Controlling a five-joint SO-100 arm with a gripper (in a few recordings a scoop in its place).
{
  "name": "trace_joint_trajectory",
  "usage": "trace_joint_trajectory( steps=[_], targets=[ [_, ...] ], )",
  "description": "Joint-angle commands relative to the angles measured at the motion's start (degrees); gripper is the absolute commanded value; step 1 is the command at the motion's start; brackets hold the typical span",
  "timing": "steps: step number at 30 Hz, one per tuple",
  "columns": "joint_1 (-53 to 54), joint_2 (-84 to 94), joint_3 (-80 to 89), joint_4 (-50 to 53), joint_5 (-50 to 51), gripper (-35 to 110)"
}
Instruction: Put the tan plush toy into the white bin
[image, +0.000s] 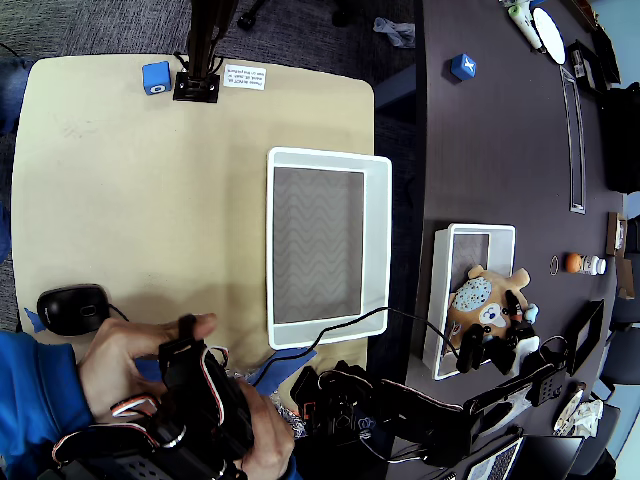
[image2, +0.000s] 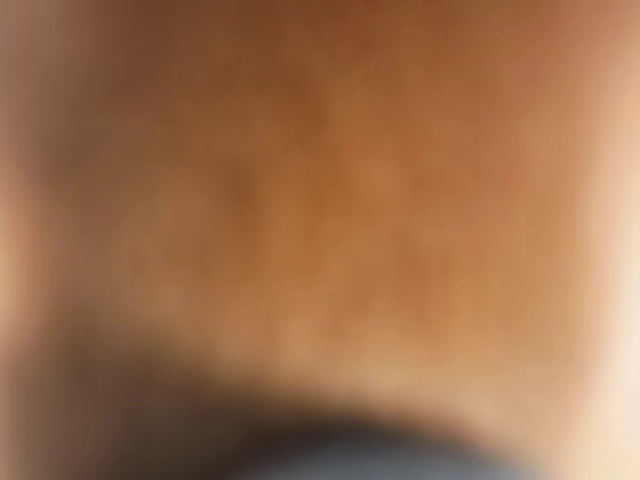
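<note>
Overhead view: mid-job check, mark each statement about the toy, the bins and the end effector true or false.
1. The tan plush toy lies in the smaller white bin on the dark table. True.
2. The larger white bin already holds the toy. False: its grey bottom is bare.
3. The end effector is at the toy's lower edge. True, though whether it is open or shut cannot be told.
4. The wrist view gives a sharp picture of the bin. False: it is an orange-tan blur, probably the toy close up.
5. A blue cube sits inside the larger white bin. False: it sits on the dark table, apart from both bins.
</note>
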Motion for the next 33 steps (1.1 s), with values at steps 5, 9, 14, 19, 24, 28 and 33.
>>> trace_joint_trajectory(
  steps=[5,9,14,19,24,28,33],
  targets=[
    [-1.23,0.44,0.18,0.53,0.00,20],
    [-1.23,0.44,0.18,0.53,0.00,7],
    [-1.23,0.44,0.09,0.53,0.00,-1],
    [-1.14,0.62,-0.70,0.53,-0.09,0],
    [-0.44,6.77,-0.88,0.44,-0.09,0],
    [-0.44,13.36,-0.88,0.44,-0.09,0],
    [-1.14,22.15,-0.62,0.53,-0.18,0]
  ],
)
